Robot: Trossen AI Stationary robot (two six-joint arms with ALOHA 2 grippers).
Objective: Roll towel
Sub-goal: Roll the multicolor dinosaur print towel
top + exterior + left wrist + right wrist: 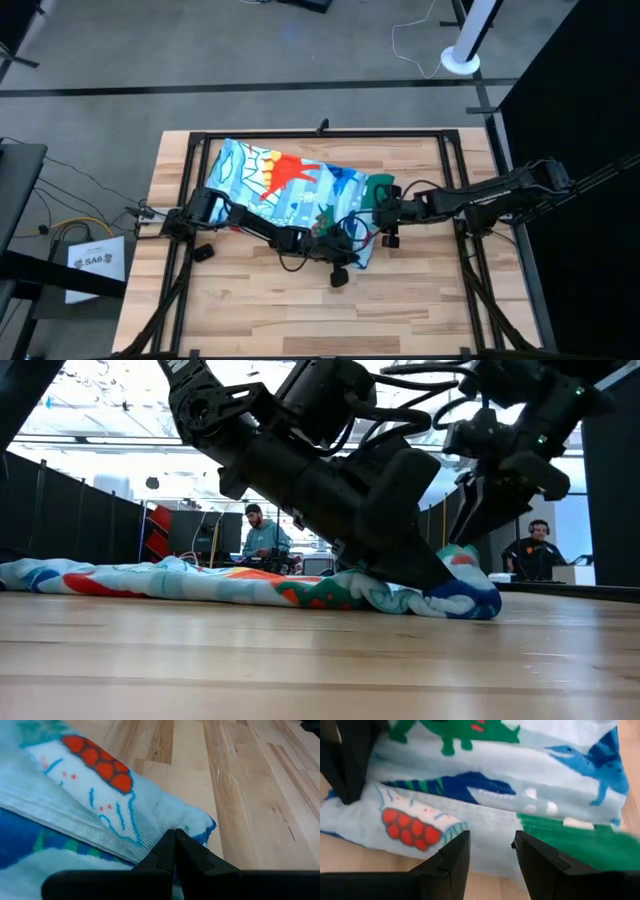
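Observation:
The towel, light blue with green, red and orange motifs, lies spread on the far half of the wooden table, its right end bunched into a thick fold. My left gripper is down at the towel's near right corner, shut on the cloth. My right gripper hangs open just above the towel's right end, with nothing between its fingers; the left arm shows beside it. My left gripper is shut on the towel's folded near edge, close to the right corner. The fingers slant down from the table's left side. Their tips hide the contact, so one layer or several cannot be told. The cloth there lies on the table.
A black frame rail runs around the table. Bare wood fills the near half. A white pole base stands on the floor beyond. Two people sit in the room behind.

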